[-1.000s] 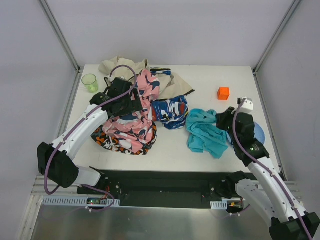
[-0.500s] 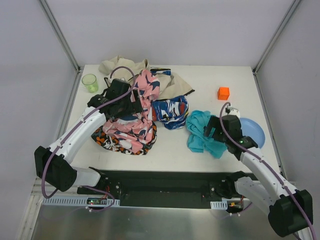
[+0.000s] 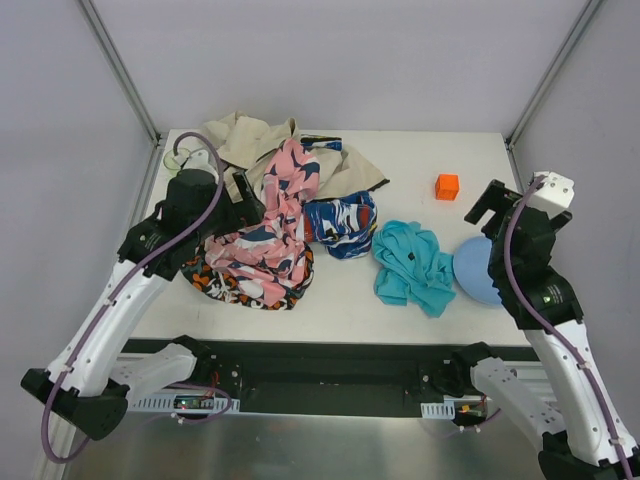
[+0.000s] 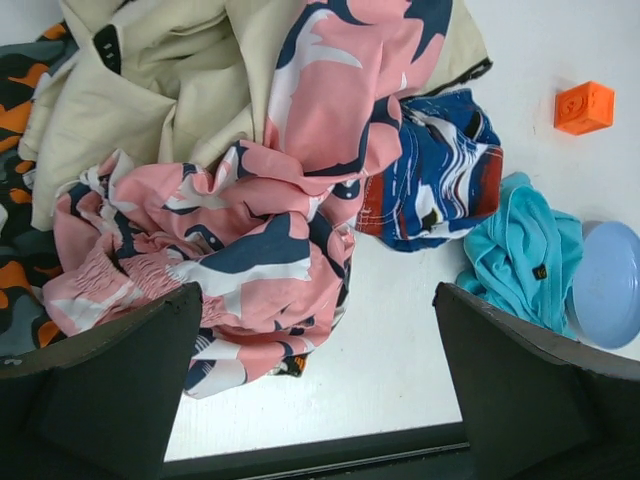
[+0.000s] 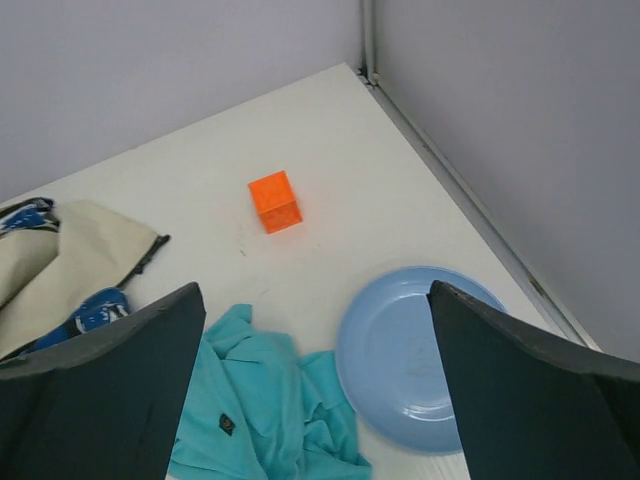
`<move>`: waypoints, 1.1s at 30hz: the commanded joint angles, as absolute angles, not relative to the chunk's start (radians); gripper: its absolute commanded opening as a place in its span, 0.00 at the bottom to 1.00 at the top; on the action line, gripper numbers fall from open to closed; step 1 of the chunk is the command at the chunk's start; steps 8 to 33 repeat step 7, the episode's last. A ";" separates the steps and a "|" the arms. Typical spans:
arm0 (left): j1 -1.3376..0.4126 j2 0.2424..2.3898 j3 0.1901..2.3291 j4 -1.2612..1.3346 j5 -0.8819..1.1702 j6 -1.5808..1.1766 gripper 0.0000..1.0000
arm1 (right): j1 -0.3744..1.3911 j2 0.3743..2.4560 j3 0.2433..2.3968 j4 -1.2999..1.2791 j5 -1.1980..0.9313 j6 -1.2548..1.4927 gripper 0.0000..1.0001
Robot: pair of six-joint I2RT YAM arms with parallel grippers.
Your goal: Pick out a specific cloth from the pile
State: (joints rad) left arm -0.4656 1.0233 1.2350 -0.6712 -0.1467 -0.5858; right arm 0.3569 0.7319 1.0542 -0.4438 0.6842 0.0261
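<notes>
Right gripper (image 5: 320, 385) is hovering above the light blue plate (image 5: 420, 350), fingers spread wide, gripping nothing. The turquoise cloth (image 3: 410, 262) is lying crumpled just left of the plate, against its rim. Further left of the plate, the left gripper (image 4: 320, 385) is hanging over the pile (image 3: 265, 235), fingers likewise apart and empty.

**Left wrist view.** The pile (image 4: 250, 200) lies ahead of the fingers (image 4: 100, 390) of the left gripper (image 4: 318, 296), reaching from beyond the left finger to past mid-gap. Ahead of the right finger lies the cloth (image 4: 520, 250), just beside the pile, with the plate (image 4: 612, 285) touching its right side. The cube (image 4: 584, 107) sits farther ahead.

**Right wrist view.** Between the fingers (image 5: 540, 400) of the right gripper (image 5: 315, 292), the cloth lies by the left finger and the plate by the right. The cube sits farther ahead, apart from both.
</notes>
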 commanded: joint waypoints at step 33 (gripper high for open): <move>-0.471 0.914 1.192 -0.673 -0.252 -0.575 0.99 | 0.353 0.661 0.957 -0.394 0.799 -0.078 0.96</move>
